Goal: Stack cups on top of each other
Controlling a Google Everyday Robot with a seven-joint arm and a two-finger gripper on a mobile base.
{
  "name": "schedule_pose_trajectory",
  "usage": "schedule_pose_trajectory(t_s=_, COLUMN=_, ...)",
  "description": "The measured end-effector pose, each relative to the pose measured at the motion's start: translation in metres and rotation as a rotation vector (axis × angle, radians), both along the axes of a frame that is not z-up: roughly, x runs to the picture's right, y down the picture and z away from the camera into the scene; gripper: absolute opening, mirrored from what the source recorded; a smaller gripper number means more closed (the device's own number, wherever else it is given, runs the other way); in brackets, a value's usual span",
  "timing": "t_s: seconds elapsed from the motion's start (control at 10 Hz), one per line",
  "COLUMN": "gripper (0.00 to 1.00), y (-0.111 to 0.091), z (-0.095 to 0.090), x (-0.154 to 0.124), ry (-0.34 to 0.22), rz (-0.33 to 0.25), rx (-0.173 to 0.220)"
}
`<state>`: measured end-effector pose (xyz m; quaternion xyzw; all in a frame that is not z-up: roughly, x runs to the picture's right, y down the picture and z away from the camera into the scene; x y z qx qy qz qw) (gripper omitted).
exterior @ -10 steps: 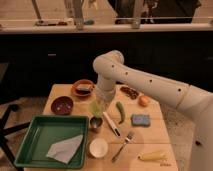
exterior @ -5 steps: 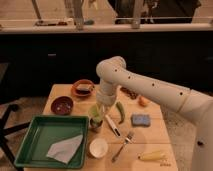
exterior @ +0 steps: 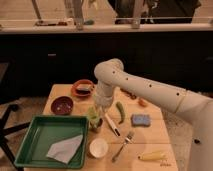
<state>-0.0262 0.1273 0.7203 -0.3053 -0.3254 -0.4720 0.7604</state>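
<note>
Wooden table (exterior: 150,135) standing on a speckled pale floor (exterior: 30,107). Behind it, dark cabinets (exterior: 55,65) under a long counter (exterior: 100,27); dim, warm lighting.

Glossy white tubular arm (exterior: 150,90) — rounded joints, small dark screw holes — ending in the gripper (exterior: 100,111).

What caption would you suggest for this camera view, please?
The gripper, shut on the pale yellow-green cup, holds it directly above the silver-grey cup on the wooden table.

Two cups (exterior: 94,120) (stacked), three bowls (exterior: 62,105), one tray (exterior: 30,141), one fork (exterior: 123,145).
</note>
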Motion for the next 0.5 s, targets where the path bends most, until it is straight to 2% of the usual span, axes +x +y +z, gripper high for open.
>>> schedule_pose_trajectory(t_s=0.5, gripper=0.0, y=0.0051, z=0.0074, x=-0.0006, ry=-0.018, rz=0.02, rx=-0.009)
